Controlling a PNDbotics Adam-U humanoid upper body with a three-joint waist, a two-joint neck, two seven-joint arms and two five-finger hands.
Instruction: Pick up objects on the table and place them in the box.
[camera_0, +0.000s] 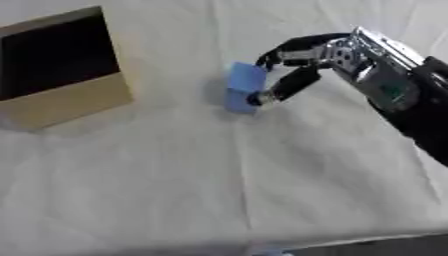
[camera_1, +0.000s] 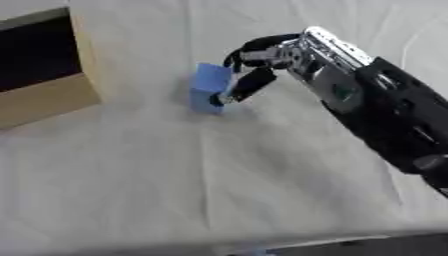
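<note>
Step in hand: while the blue block (camera_0: 244, 93) shows against the bench (camera_0: 262, 190) just right of centre, the right robot hand (camera_0: 302, 67) reaches in from 2 o'clock to close on it, so this looks like the reach before the grasp.

Robot hand state: open, with one finger at the block's top edge and the thumb by its right face near the lower end; it does not yet pinch the block, though whether the block has left the cloth is hard to tell.

Block position: upright, at about 3 o'clock from the box (camera_0: 66, 100) and well apart from it.

Doing it well: the fingers sit on one side of the block, so it could twist; lift straight up first, then carry toward 9 o'clock, high enough to pass the box's near wall before letting go over the dark opening.

Box: cardboard, open on top, at 10 o'clock in the left eye view.

In the way: nothing lies between block and box; the white cloth on the bench is creased and might snag a dragged block.

Left robot hand: not seen in either view.
</note>
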